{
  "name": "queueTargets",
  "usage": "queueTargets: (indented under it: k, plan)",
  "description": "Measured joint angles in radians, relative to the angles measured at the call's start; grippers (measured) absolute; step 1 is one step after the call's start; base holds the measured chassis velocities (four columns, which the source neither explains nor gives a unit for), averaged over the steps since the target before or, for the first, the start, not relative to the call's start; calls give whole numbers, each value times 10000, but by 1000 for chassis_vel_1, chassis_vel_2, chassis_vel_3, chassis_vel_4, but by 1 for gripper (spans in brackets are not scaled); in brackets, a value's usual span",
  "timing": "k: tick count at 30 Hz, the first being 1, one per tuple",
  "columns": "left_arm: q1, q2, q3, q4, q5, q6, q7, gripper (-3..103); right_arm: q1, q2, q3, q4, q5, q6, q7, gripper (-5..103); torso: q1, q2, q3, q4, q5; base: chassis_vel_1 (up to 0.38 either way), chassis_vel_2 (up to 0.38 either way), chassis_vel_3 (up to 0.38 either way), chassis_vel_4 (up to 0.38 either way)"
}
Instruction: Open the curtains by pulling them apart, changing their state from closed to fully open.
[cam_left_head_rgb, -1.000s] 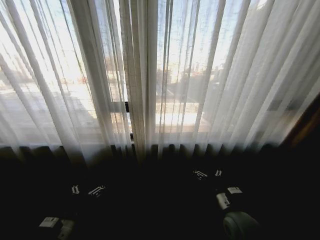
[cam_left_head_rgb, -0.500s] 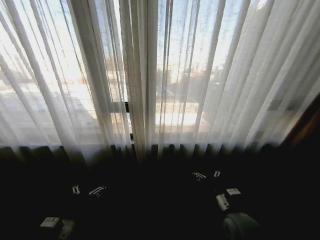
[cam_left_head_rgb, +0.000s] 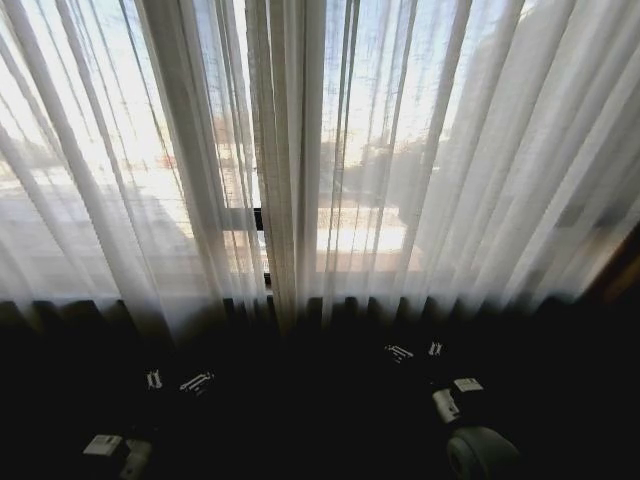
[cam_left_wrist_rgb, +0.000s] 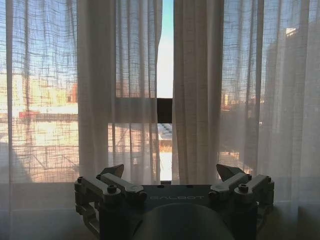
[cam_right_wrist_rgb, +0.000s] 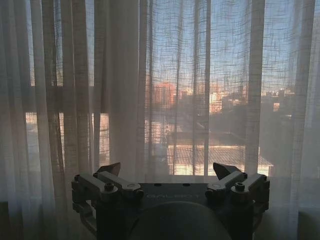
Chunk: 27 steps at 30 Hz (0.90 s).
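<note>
Head view: curtains (cam_left_head_rgb: 290, 150) hang closed. Left gripper (cam_left_wrist_rgb: 170, 172) at 7 o'clock and right gripper (cam_right_wrist_rgb: 167, 170) at 5 have jaws spread, touching nothing; thin fabric may slip out.

- Curtains (cam_left_head_rgb: 300, 150) hang across the window ahead, two panels meeting just left of centre; narrow gap between them in left wrist view.
- Window frame bar (cam_left_wrist_rgb: 164, 110) behind the gap.
- L gripper (cam_left_head_rgb: 175, 381) low at left, R gripper (cam_left_head_rgb: 415, 350) low at right, both before the curtains, fingers spread, apart from fabric.
</note>
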Motion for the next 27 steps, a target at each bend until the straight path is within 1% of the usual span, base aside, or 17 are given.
queueTargets:
  k: [14,17,23,27]
  plan:
    - [-21,7,3,49,6,-29,4,100,-29,3,-11,-29,8,109,12,100,-1,1,-2,2,-2,-263,441,272,-440]
    - [-30,10,21,68,6,-32,6,100,-68,3,-11,-79,-7,213,9,100,1,-1,0,0,2,-226,433,218,-429]
    - [-46,14,34,85,6,-36,7,100,-114,7,-25,-106,-25,272,10,100,2,-1,0,2,0,-225,474,232,-471]
    - [-59,14,35,102,4,-38,7,100,-89,12,-54,-169,-1,515,10,100,13,-5,3,0,-5,-137,267,137,-254]
